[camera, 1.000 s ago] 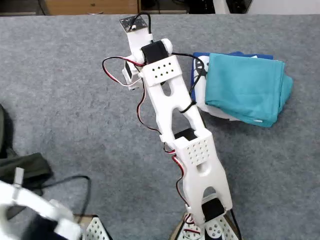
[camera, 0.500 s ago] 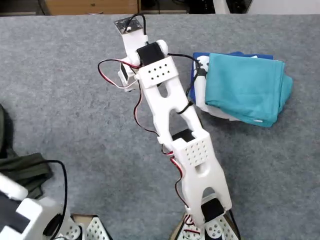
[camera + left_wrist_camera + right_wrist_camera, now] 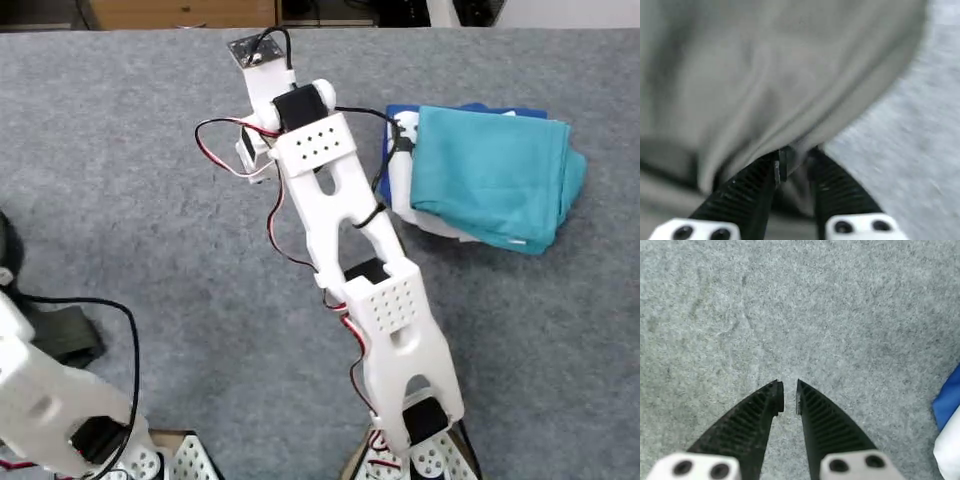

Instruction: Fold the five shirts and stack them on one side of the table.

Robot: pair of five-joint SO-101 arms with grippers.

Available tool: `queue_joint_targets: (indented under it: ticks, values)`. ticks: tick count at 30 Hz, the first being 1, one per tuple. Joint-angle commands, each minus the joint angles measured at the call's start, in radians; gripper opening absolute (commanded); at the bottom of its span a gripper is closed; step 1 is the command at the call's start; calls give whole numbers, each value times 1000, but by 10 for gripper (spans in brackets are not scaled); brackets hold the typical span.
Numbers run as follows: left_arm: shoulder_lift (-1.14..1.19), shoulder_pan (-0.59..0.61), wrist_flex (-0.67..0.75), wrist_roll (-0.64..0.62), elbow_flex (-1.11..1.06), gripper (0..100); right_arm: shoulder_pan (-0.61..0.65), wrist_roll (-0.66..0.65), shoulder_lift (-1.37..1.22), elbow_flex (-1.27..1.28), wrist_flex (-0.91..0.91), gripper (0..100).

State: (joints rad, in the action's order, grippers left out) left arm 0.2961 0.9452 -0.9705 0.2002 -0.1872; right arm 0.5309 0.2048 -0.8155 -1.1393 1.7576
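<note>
A stack of folded shirts lies at the far right of the table, with a teal shirt (image 3: 495, 180) on top and white and blue ones under it. My right arm (image 3: 340, 210) stretches up the middle of the table. Its gripper (image 3: 790, 396) hangs just above bare grey cloth left of the stack, shut with nothing in it. At the near left edge lies a dark olive shirt (image 3: 65, 335), partly hidden by my left arm (image 3: 40, 400). My left gripper (image 3: 795, 157) is shut on a fold of that olive shirt (image 3: 780, 75).
The table is covered in grey felt (image 3: 150, 220). A blue and white corner of the stack (image 3: 947, 425) shows beside the right gripper. A wooden cabinet (image 3: 180, 12) stands beyond the far edge.
The left arm has come down at the near left, and less of the olive shirt shows. The right arm shifted slightly left early on, then stayed still.
</note>
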Motion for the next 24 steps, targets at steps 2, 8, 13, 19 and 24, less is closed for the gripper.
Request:
queue_joint_targets:
  ticks: [2,8,13,19,24]
  values:
    - [130,37,-15,29,175,20,-10,-11,7,-12,-3,62]
    - [193,8,-265,31,382,19,-10,-12,7,-12,-5,62]
    - [165,-115,-523,32,575,19,-10,-12,7,-12,-5,62]
    - [99,-408,-698,31,710,19,-13,-11,8,-13,3,62]
    - [50,-698,-750,25,718,19,-76,-11,16,-24,14,62]
